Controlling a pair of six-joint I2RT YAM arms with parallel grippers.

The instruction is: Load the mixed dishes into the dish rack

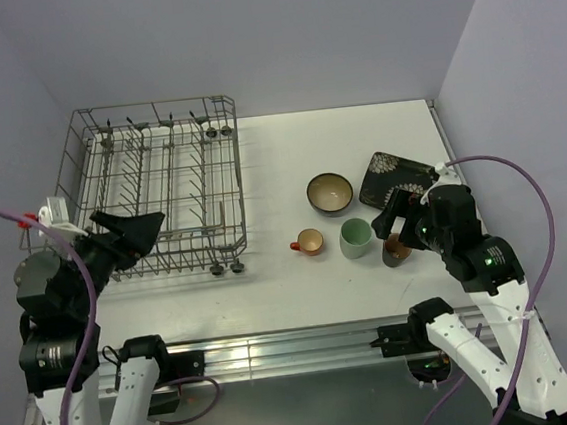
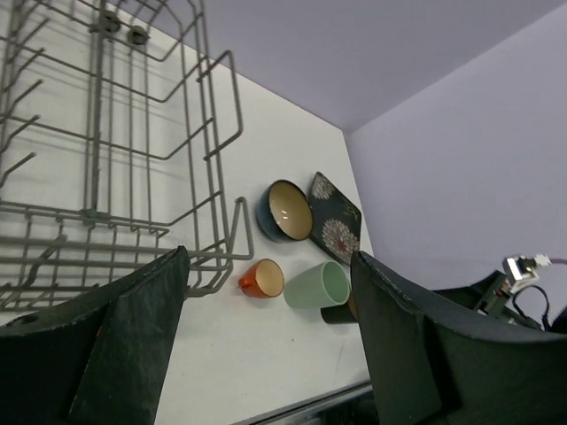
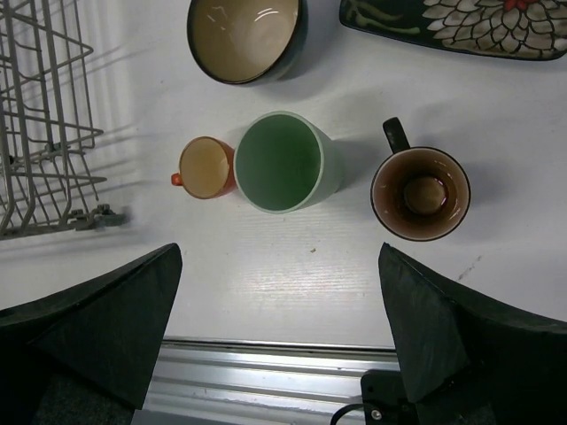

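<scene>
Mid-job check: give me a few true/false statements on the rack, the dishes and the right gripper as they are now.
1. The dish rack holds no dishes. True.
2. The pale green mug lies on its side. False: it stands upright.
3. The right gripper grips the brown cup. False: it is open, holding nothing.
4. The orange-red cup stands between rack and mug. True.
5. The square plate leans in the rack. False: it lies on the table, by the blue bowl.

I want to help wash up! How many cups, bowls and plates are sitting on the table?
Cups: 3 (orange-red cup, pale green mug, brown cup)
Bowls: 1 (blue bowl)
Plates: 1 (dark floral square plate)
Total: 5 dishes
</scene>
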